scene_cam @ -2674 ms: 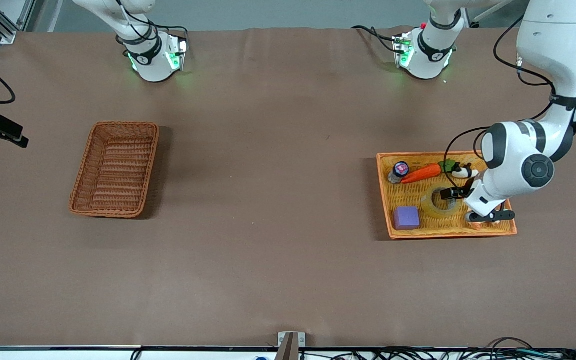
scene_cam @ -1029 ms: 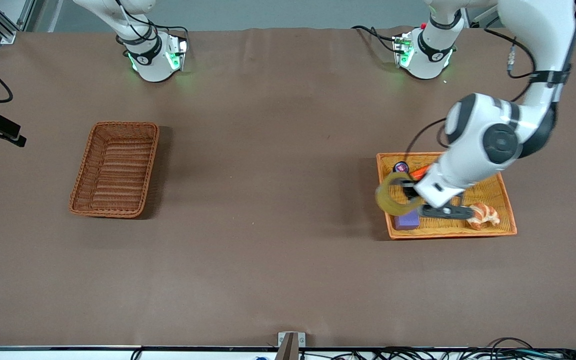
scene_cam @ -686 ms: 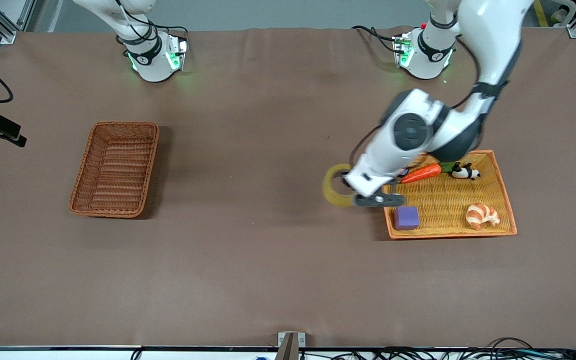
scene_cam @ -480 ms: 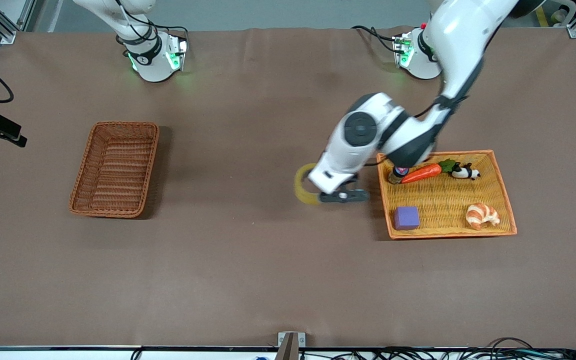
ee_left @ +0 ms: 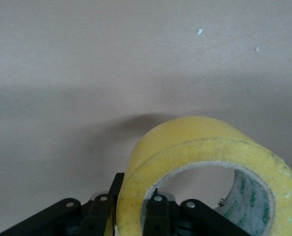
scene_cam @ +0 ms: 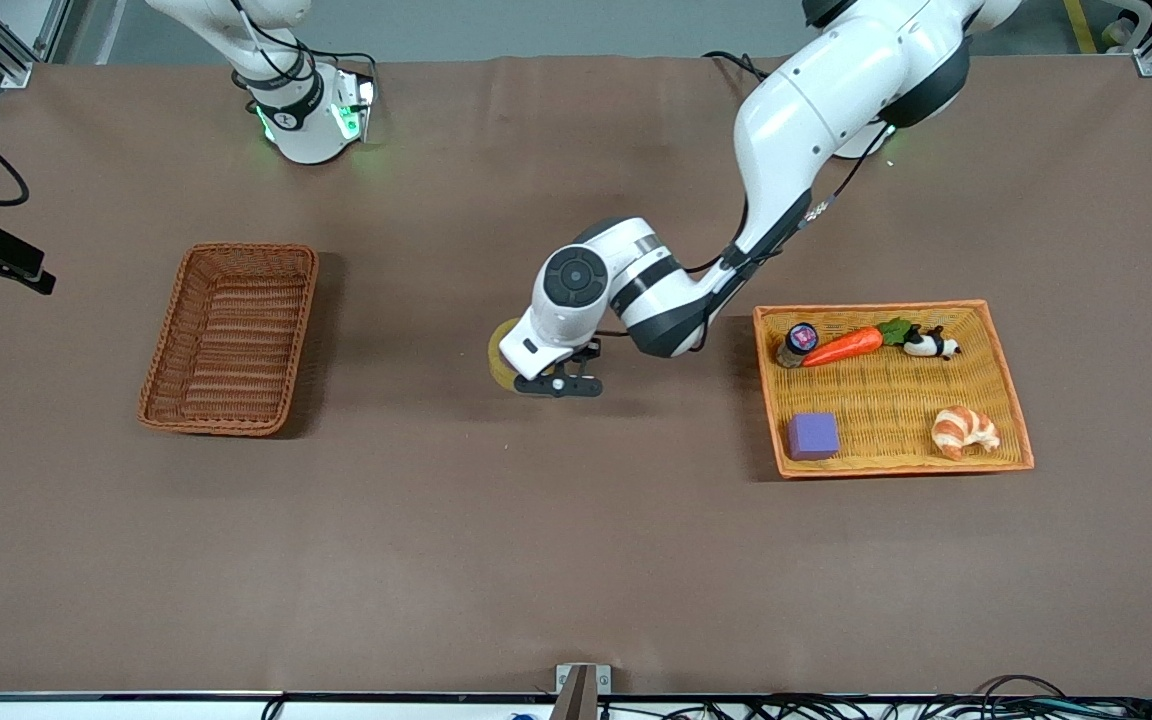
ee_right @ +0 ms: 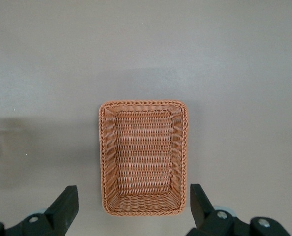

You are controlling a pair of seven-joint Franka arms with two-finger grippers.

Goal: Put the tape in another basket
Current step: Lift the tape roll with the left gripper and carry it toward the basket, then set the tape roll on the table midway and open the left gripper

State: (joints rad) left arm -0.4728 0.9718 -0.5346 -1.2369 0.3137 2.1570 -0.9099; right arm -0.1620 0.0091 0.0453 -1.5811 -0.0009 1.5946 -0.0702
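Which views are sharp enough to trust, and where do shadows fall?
Front view: sharp, with the tape in the left gripper casting a soft shadow on the table. Left wrist view: tape close and soft-edged, its shadow above it. Right wrist view: basket crisp; right gripper open over it.

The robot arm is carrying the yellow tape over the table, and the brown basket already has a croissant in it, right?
Not quite. The left gripper does carry the tape over the bare table, but the basket holds nothing, as the right wrist view shows. The croissant lies in the orange tray, seen in the front view.
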